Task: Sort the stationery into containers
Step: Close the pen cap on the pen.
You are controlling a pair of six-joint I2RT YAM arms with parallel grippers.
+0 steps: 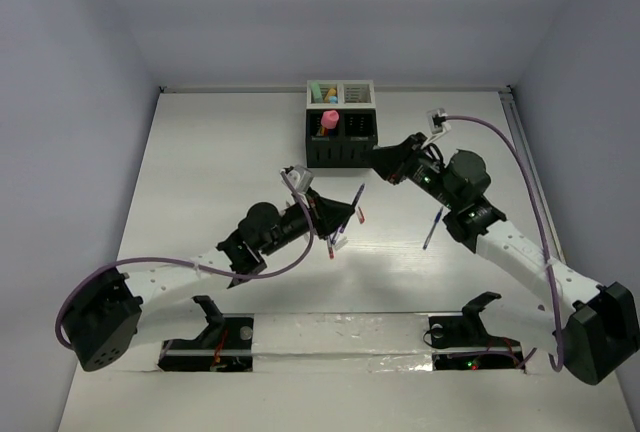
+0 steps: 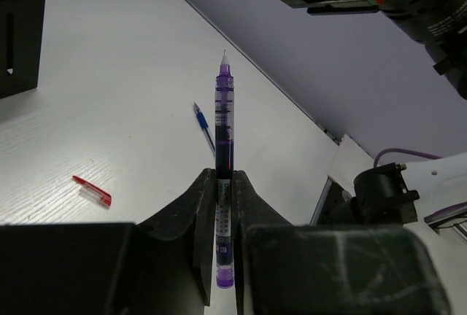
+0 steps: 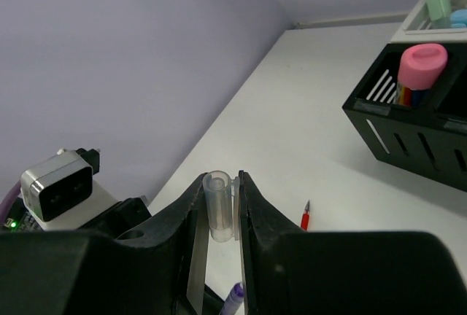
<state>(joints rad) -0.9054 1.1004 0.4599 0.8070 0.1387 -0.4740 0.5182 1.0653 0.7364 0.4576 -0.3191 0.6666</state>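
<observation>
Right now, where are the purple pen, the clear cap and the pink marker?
purple pen (image 2: pixel 225 122): left wrist view, middle of its barrel.
clear cap (image 3: pixel 217 213): right wrist view, its tube wall.
pink marker (image 3: pixel 423 63): right wrist view, its pink top.

White bench (image 1: pixel 200 182), lilac walls (image 1: pixel 330 12) on my feed.
Pale wood-grain top boxed in on three sides by plain walls, soft even light, and I see silvery tape (image 1: pixel 340 337) along the near edge.

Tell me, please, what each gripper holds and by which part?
Left gripper: purple pen, by its rear barrel. Right gripper: clear cap, across its sides.
</observation>
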